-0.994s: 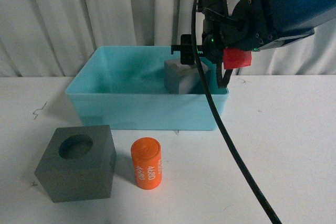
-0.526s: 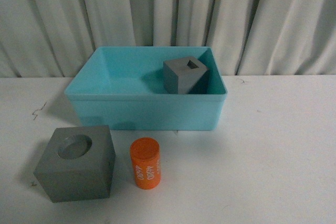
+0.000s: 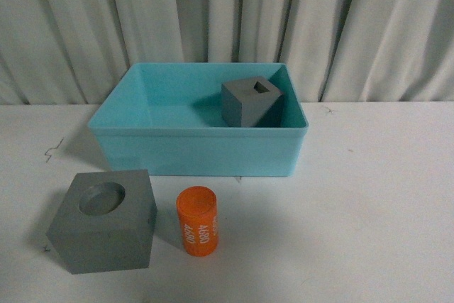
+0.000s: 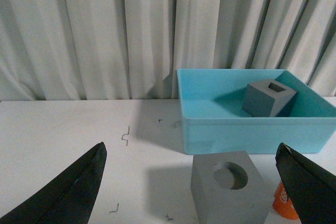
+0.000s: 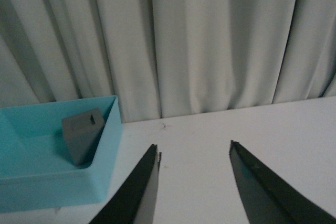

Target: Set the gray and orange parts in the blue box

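Light blue plastic bin (image 3: 198, 150): far centre.
Slotted gray cube (image 3: 250, 103): inside bin, far right, tilted.
Recessed gray cube (image 3: 105, 219): near left, recess up.
Orange cylinder (image 3: 197, 219): just right of it, upright.
Left claw (image 4: 190, 153), right claw (image 5: 193, 145): spread apart, empty.

Left gripper (image 4: 191, 148): jaws spread very wide, gripping nothing.
Left fingers (image 4: 73, 192): two dark tapered blades, one low at each side of the wrist picture, tips pointing forward and far apart.
Right gripper (image 5: 193, 145): jaws parted, gripping nothing.
Right fingers (image 5: 137, 192): two dark tapered blades leaning toward each other, the tips closer together than the bases but well apart.
Wrists: both aimed forward and slightly downward, roughly level.
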Robot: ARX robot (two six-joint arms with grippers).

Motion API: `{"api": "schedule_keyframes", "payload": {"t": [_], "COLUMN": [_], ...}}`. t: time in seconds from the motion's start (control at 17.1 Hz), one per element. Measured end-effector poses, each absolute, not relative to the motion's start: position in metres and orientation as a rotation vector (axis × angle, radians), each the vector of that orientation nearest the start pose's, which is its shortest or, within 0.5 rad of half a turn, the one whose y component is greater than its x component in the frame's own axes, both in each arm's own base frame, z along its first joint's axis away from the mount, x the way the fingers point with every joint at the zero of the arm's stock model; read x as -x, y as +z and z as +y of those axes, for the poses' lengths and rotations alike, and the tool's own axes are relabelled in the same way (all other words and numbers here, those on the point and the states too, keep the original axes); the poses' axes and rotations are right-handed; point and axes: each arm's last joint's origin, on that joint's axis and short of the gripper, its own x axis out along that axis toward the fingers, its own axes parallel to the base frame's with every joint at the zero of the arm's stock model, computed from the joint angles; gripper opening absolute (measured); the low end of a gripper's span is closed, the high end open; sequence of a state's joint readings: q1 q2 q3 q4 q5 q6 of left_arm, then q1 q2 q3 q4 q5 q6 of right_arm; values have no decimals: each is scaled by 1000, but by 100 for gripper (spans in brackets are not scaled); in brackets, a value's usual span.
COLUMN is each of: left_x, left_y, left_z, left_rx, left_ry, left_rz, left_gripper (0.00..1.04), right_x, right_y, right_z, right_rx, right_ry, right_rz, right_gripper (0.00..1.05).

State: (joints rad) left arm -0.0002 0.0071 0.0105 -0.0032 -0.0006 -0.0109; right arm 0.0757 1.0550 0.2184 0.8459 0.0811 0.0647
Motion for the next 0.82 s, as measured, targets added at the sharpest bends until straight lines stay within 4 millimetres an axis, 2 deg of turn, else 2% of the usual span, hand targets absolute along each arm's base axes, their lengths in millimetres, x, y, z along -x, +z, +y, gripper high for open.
{"api": "schedule_keyframes", "payload": {"t": [0.23,0.58,0.64,0.76,0.82], "left_x": [-97,-97,-97,-97,-97], "left_y": [166,166,166,166,166], "left_z": [0,0,0,0,0], "left_rx": [11,11,11,10,11], "left_ry": [1,0,0,0,0], "left_rz": [-1,0,0,0,0], "left_gripper": [98,98,98,98,98], "right_x": [-174,-152,-148,-142,-139], "right_y": [180,174,170,161,165], "right_z": [-1,-1,-1,-1,-1], "right_rx": [-20,-7,-7,-6,-6], "right_ry": [-14,-9,-9,-9,-8], "right_rz": [18,10,-24,33,6], "right_gripper": [2,2,2,2,2]}}
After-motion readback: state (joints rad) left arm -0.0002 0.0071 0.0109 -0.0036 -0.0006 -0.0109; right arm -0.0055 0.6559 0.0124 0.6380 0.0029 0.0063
